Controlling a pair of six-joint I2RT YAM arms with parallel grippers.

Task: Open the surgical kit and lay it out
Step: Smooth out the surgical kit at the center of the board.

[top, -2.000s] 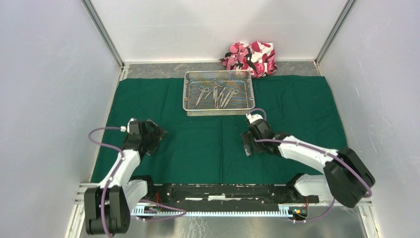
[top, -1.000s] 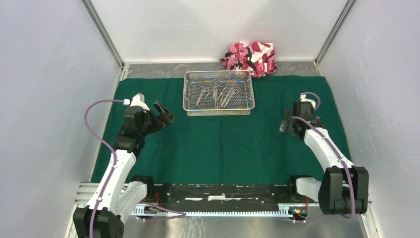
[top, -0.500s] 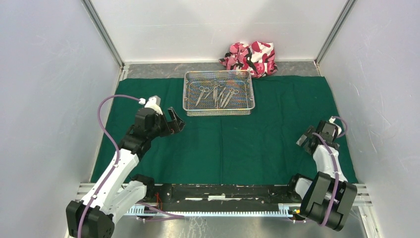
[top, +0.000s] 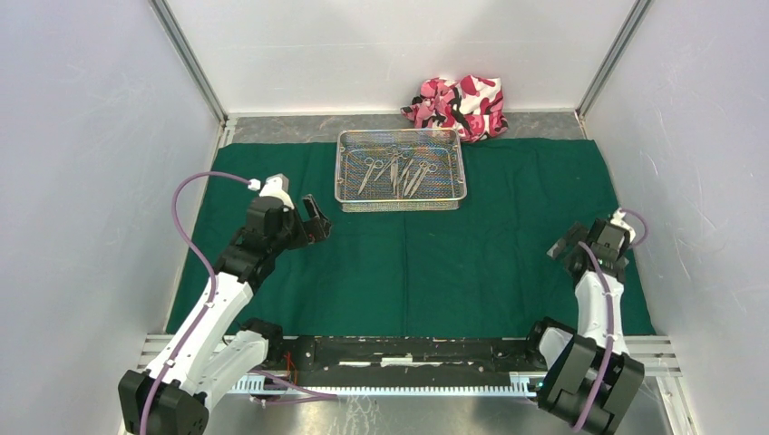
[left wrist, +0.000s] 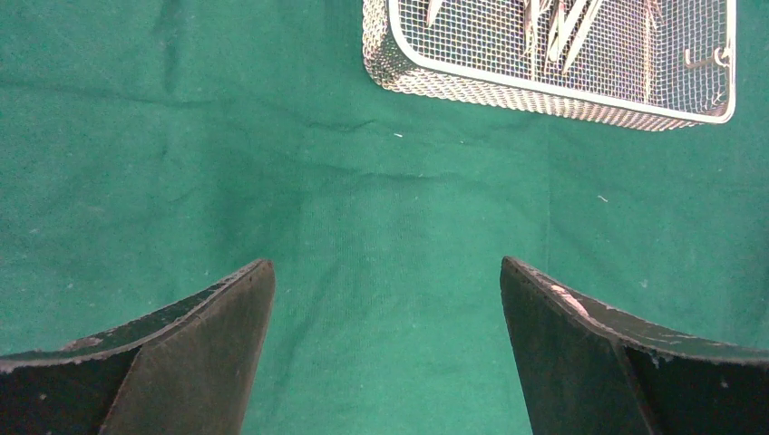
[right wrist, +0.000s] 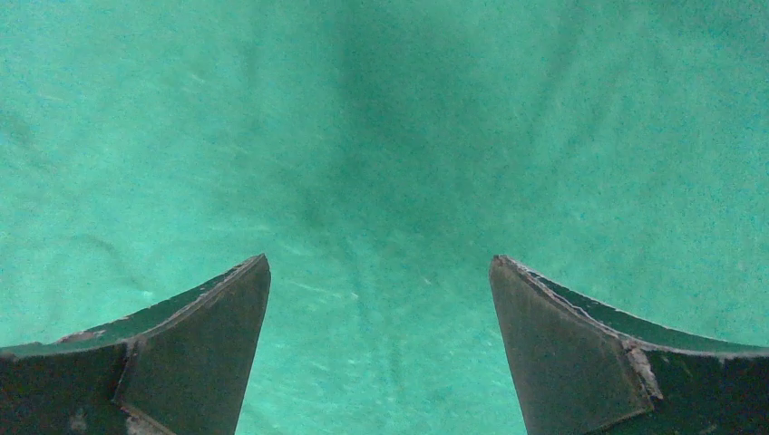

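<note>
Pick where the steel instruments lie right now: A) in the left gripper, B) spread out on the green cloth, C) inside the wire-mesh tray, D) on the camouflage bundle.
C: the instruments lie bunched inside the wire-mesh tray, which sits on the green cloth.

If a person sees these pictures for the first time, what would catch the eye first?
The dark green cloth, spread flat and wide, draws the eye first, with the silver mesh tray at its far middle holding steel instruments. Behind the tray, to the right, lies a crumpled pink camouflage bundle. The left tool and right tool hang open above the cloth, holding nothing.
</note>
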